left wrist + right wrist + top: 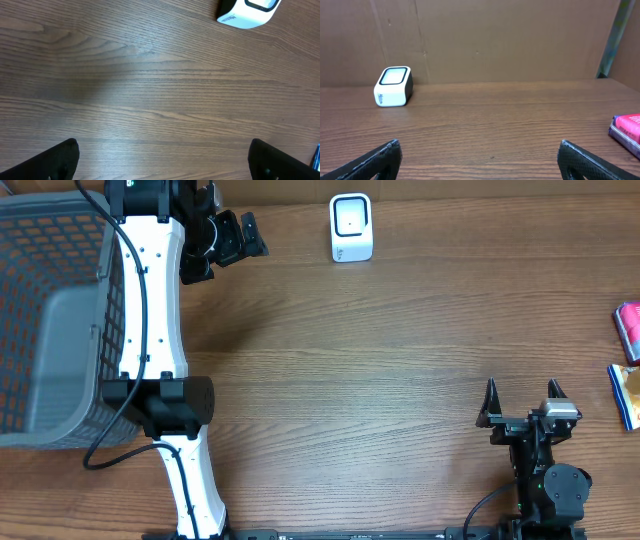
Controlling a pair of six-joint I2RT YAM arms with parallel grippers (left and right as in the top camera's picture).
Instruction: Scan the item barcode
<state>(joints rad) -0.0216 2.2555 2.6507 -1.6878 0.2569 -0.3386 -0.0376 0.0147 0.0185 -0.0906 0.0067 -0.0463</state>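
My right tool point(522, 392) stands wide open and empty near the near right corner of the desk point(380, 380). My left tool point(228, 245), just as open and empty, hangs by the far edge beside the basket point(50, 330). The white scanner point(351, 227) sits at the far edge, and the pink packet point(629, 330) and a blue packet point(624, 395) lie at the right edge.

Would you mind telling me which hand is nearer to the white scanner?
Left. The left hand is a short way left of the white scanner, along the far edge; the right hand sits far off, near the front right.
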